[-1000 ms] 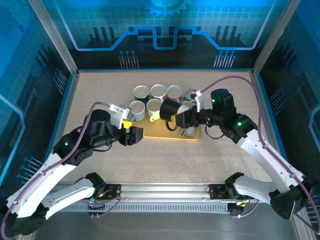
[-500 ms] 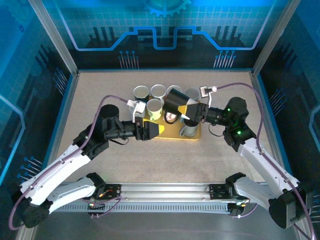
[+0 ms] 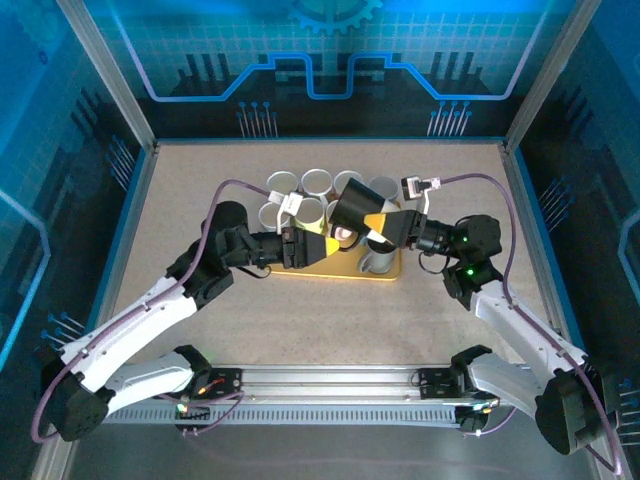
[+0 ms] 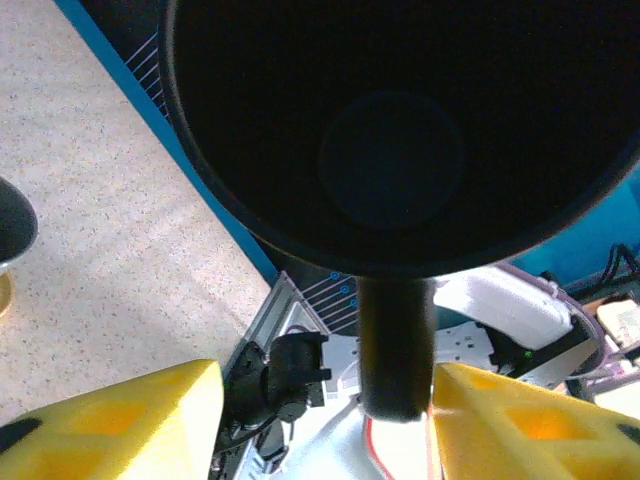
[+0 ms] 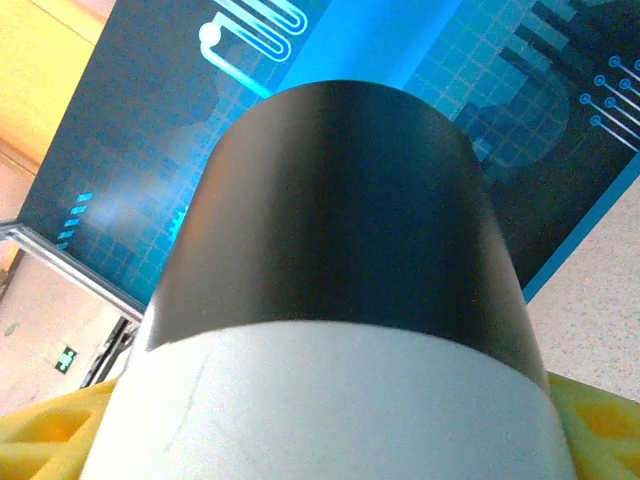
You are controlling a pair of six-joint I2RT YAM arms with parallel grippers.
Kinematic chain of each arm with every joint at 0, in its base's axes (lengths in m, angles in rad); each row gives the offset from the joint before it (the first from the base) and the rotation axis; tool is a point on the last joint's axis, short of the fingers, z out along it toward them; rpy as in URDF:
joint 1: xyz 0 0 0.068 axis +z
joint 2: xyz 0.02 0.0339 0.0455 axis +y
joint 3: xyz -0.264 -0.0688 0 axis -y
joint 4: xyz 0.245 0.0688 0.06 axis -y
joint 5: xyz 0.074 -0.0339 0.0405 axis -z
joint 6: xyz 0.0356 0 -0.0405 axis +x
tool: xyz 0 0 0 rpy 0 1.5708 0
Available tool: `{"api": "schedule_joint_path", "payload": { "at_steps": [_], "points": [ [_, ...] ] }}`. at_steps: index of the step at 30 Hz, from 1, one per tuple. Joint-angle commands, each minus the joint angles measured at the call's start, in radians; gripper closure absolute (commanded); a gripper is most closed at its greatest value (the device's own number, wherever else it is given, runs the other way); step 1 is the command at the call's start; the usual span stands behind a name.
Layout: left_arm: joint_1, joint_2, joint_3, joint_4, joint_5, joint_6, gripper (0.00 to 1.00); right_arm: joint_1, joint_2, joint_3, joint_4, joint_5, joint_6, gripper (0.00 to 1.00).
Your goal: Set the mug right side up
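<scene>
We hold the mug tilted in the air above the yellow tray, clamped in our right end effector. Our left end effector stands open astride its handle (no grip yet). Uprighting and setting it down are left, we judge.

Speckled beige table: a flat yellow board lies near its centre, and a cluster of upright mugs stands on it.

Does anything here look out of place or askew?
Yes. The black mug is off the table, lying tilted in the right gripper above the yellow tray, while the pale mugs behind it stand upright.
</scene>
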Motion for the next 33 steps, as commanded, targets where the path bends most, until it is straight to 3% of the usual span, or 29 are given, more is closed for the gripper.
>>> {"api": "schedule_joint_path", "payload": {
  "at_steps": [1,3,9,13,14,16,20,21,27,33],
  "points": [
    [0.008,0.018,0.01,0.05,0.045,-0.004,0.52,0.017,-0.02,-0.007,0.117,-0.02,-0.005,1.0],
    [0.009,0.018,0.009,0.051,0.042,0.004,0.6,0.025,-0.024,-0.017,0.107,-0.024,-0.015,1.0],
    [0.009,0.014,0.001,0.071,0.057,0.008,0.7,0.063,-0.026,-0.057,0.097,-0.029,-0.044,1.0],
    [0.008,0.007,-0.018,0.096,0.077,0.009,0.93,0.08,-0.023,-0.068,0.108,-0.029,-0.04,0.97],
    [0.008,0.006,-0.022,0.1,0.081,0.012,0.99,0.082,-0.024,-0.069,0.104,-0.029,-0.042,0.9],
    [0.008,-0.008,-0.023,0.088,0.081,0.033,1.0,0.081,-0.032,-0.071,0.081,-0.024,-0.056,0.75],
    [0.007,-0.077,0.0,-0.053,0.008,0.147,1.0,0.08,-0.095,-0.077,-0.071,0.024,-0.156,0.09],
    [0.008,-0.095,0.008,-0.106,-0.02,0.192,1.0,0.082,-0.113,-0.08,-0.119,0.041,-0.191,0.0],
    [0.003,-0.213,0.009,-0.382,-0.266,0.459,1.0,0.084,-0.267,-0.012,-0.667,0.203,-0.49,0.0],
    [-0.015,-0.269,-0.02,-0.504,-0.455,0.714,1.0,0.078,-0.344,0.007,-0.854,0.311,-0.704,0.0]
  ]
}}
